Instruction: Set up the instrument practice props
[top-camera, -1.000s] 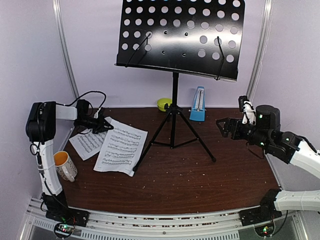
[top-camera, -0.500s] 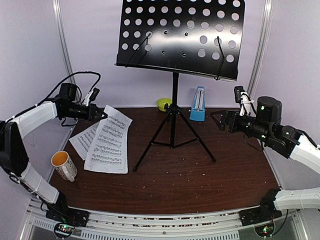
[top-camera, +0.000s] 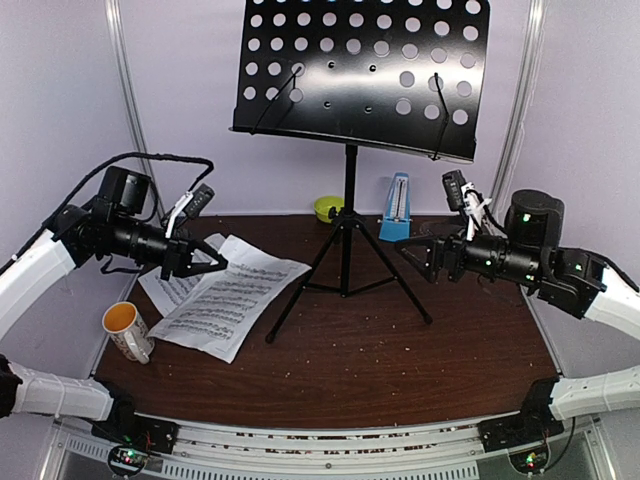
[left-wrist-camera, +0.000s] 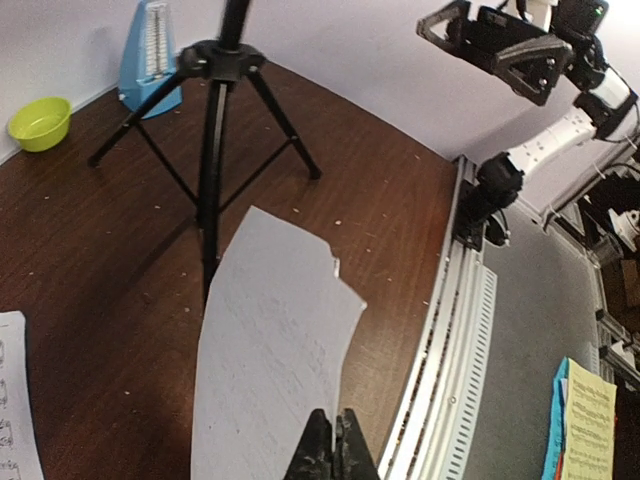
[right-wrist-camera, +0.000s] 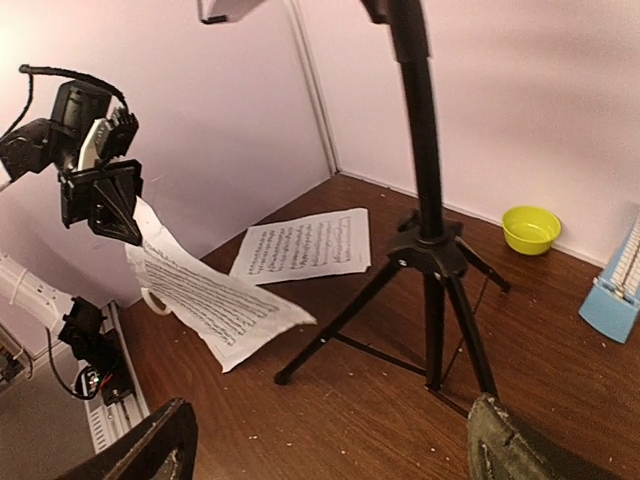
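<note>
My left gripper (top-camera: 215, 265) is shut on the edge of one white sheet-music page (top-camera: 225, 305) and holds it lifted; the page droops toward the table. In the left wrist view the page (left-wrist-camera: 265, 360) is pinched between the jaws (left-wrist-camera: 333, 440). The second page (top-camera: 170, 288) lies flat on the table behind it (right-wrist-camera: 300, 243). The black tripod music stand (top-camera: 350, 200) is upright at the middle, its perforated desk (top-camera: 360, 75) bare. The blue metronome (top-camera: 397, 210) stands behind the stand. My right gripper (top-camera: 415, 255) is open and empty, in the air right of the stand's pole (right-wrist-camera: 430, 250).
A white mug with orange inside (top-camera: 128, 330) stands at the front left near the held page. A lime-green bowl (top-camera: 327, 208) sits at the back beside the stand. The tripod legs (left-wrist-camera: 215, 120) spread over the middle of the brown table. Purple walls enclose the sides and back.
My left arm has lifted one page off the table and swung it up and toward the middle. My right gripper has moved left toward the stand's pole, staying open.
</note>
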